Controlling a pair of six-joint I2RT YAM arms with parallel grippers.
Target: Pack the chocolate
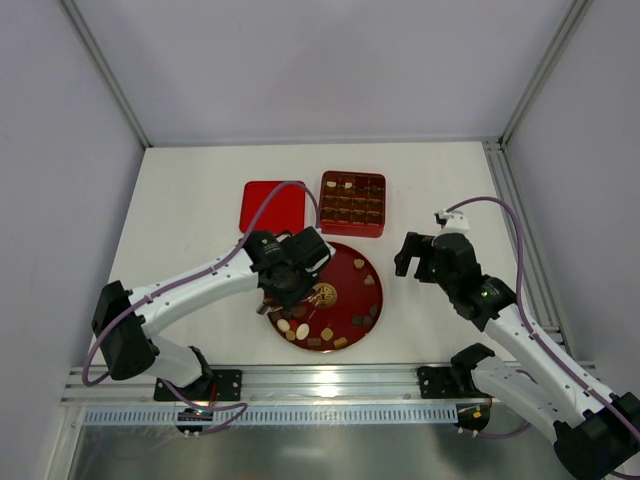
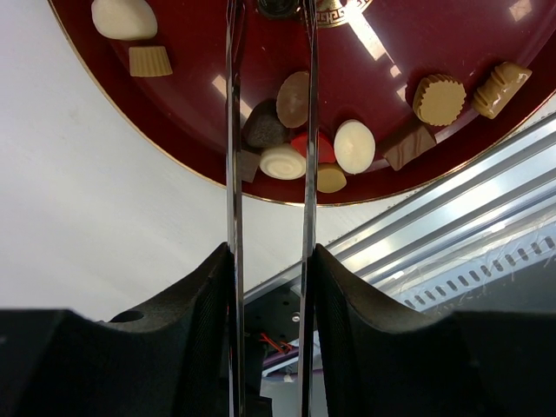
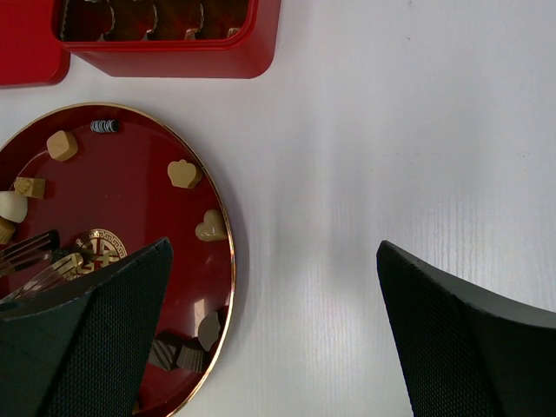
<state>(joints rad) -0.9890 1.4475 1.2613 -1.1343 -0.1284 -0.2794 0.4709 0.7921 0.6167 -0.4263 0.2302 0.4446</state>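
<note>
Several chocolate pieces [image 1: 300, 330], dark, tan and cream-white, lie on the round red plate [image 1: 345, 280]; they cluster at its near rim [image 2: 354, 146], and heart-shaped ones [image 3: 211, 228] lie at its right rim. My left gripper [image 1: 290, 280] hovers over the plate's left half, shut on thin metal tongs [image 2: 233, 130] whose two blades stand apart and reach to the gold emblem [image 3: 104, 248]. A dark round thing sits between their tips; I cannot tell if it is gripped. My right gripper [image 1: 420, 258] is open and empty above bare table, right of the plate.
The square red box [image 1: 353, 229] with grid compartments, a few pieces in the back row only, stands just behind the plate. Its red lid [image 1: 272, 206] lies flat to its left. An aluminium rail [image 1: 330, 380] runs along the near table edge. White walls enclose the table.
</note>
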